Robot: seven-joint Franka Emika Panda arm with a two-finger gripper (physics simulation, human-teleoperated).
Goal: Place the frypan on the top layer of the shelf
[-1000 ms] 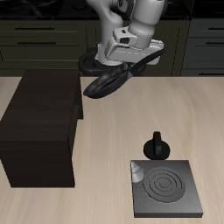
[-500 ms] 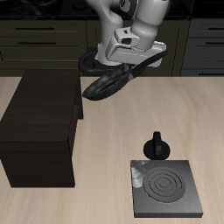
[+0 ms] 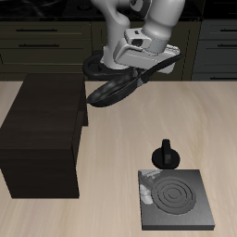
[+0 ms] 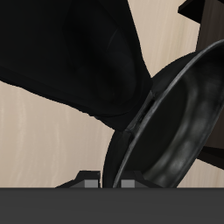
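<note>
Over the wooden table, tilted glossy black frypan.

Arm raised above table; tool closed, gripping load.

Even, soft sim light, no glare; wrist view dark, low-res throughout.

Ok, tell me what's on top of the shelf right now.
Nothing rests on the shelf; its flat top shows bare. The frypan hangs tilted in the gripper in the air beside the shelf's edge. The shelf's inside is hidden from the exterior view.
</note>
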